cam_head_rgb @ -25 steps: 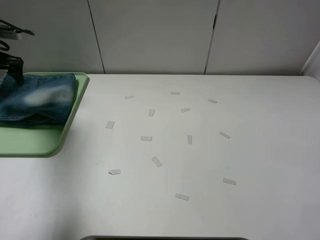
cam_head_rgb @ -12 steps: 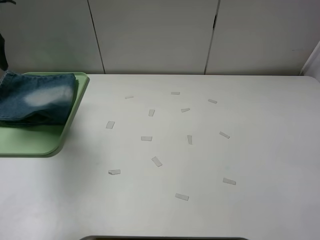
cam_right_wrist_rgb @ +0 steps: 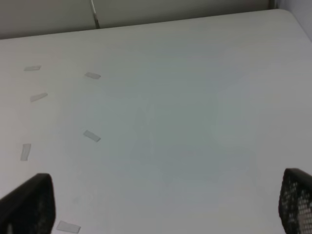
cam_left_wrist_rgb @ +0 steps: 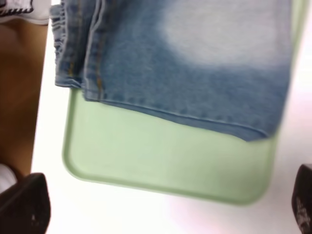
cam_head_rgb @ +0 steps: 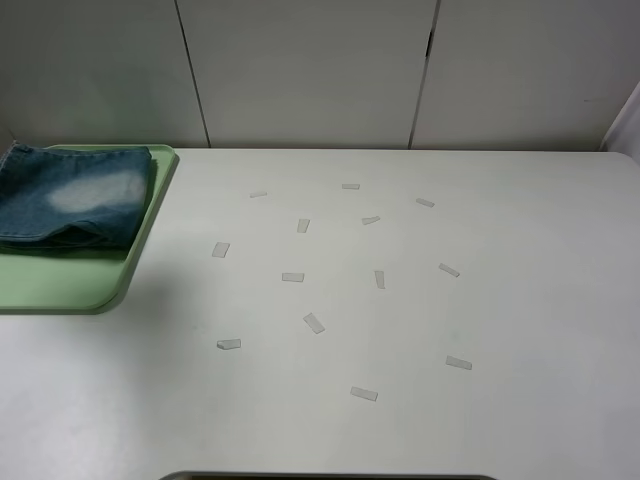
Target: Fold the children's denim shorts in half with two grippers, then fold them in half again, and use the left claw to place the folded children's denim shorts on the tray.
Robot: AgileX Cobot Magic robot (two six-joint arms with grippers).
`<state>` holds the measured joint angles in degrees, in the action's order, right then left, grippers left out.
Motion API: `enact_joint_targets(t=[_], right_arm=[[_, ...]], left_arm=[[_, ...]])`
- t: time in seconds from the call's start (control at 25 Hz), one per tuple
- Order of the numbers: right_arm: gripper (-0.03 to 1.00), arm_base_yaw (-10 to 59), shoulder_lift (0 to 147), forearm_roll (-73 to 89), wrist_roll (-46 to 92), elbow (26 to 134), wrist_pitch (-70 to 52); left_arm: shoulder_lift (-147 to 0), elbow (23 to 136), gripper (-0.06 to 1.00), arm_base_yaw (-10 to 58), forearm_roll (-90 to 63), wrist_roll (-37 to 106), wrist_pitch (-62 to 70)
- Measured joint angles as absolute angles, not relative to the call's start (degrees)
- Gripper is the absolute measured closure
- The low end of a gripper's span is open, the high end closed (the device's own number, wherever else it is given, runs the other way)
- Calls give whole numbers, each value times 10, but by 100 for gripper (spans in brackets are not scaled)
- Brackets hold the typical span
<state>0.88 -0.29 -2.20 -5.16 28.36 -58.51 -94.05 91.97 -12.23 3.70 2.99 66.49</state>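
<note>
The folded children's denim shorts (cam_head_rgb: 75,205) lie on the pale green tray (cam_head_rgb: 90,285) at the far left of the table. In the left wrist view the shorts (cam_left_wrist_rgb: 185,63) cover part of the tray (cam_left_wrist_rgb: 165,165), with the gathered waistband at one edge. My left gripper (cam_left_wrist_rgb: 161,207) is open and empty, held above the tray, its two black fingertips wide apart at the picture's corners. My right gripper (cam_right_wrist_rgb: 161,207) is open and empty over bare table. Neither arm shows in the exterior high view.
Several small grey tape strips (cam_head_rgb: 314,322) are scattered over the middle of the white table (cam_head_rgb: 520,300); some show in the right wrist view (cam_right_wrist_rgb: 91,136). A white panelled wall stands behind the table. A brown floor and the table's left edge show in the left wrist view.
My left arm, seen over the tray's far left one second ago, has drawn back out of the exterior high view. The shorts stay on the tray.
</note>
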Motion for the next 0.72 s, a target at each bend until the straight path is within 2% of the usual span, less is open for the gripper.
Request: enact_joint_targets(t=[0.36,0.52,0.72], right_arm=[[27,9,-3,-22,-52,284,-585],[27,9,-3,-22,-52,284,-585],[27,9,-3,-22,-52,284,-585]], left_arm=[[-818,808,-5,-122,28,30,665],[-705,718,-5,-122,23,30,665],[-613,669,-4,-122,23,30,666]])
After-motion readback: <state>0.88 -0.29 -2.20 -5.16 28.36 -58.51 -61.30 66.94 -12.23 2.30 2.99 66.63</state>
